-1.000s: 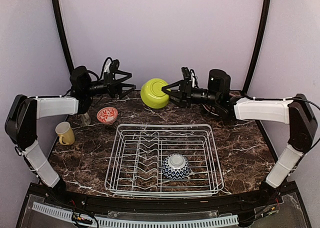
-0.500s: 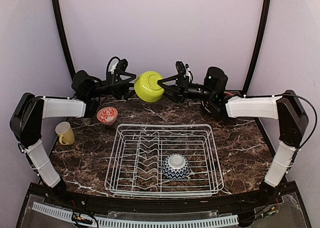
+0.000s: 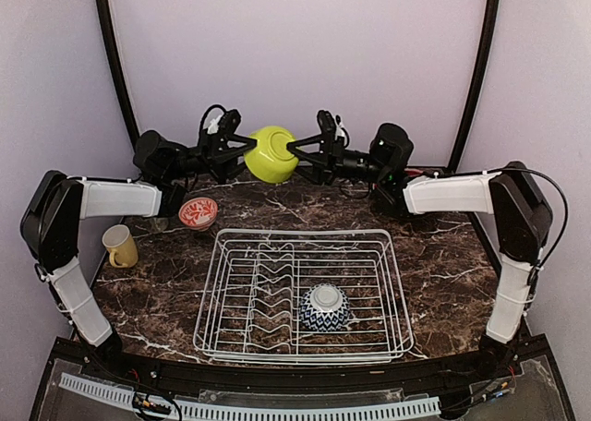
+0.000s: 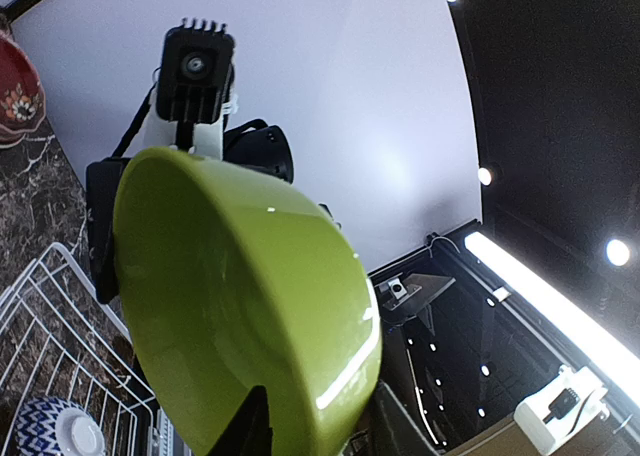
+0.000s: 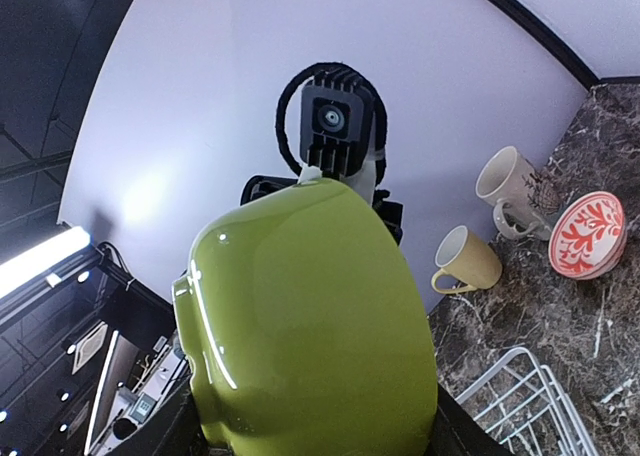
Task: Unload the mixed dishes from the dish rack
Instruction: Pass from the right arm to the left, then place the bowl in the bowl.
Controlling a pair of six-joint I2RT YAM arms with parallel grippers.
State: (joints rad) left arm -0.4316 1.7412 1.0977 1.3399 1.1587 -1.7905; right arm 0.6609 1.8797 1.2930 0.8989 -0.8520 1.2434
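The lime bowl (image 3: 270, 153) hangs in the air above the table's back edge, between the two grippers. My right gripper (image 3: 297, 151) is shut on it from the right, its fingers on either side of the bowl (image 5: 310, 326). My left gripper (image 3: 247, 151) is closing on the bowl's left rim; in the left wrist view the rim (image 4: 240, 306) runs between the two jaws. The white wire dish rack (image 3: 208, 292) sits in the middle of the table with a navy-zigzag bowl (image 3: 324, 308) upside down in its right half.
A pink-white bowl (image 3: 198, 212) sits on the table behind the rack's left corner. A yellow mug (image 3: 120, 246) stands at the left edge, and a cream mug (image 5: 510, 181) stands beyond it near the wall.
The right gripper carried the lime bowl left and upward. The left gripper moved right to meet it and is closing on its rim.
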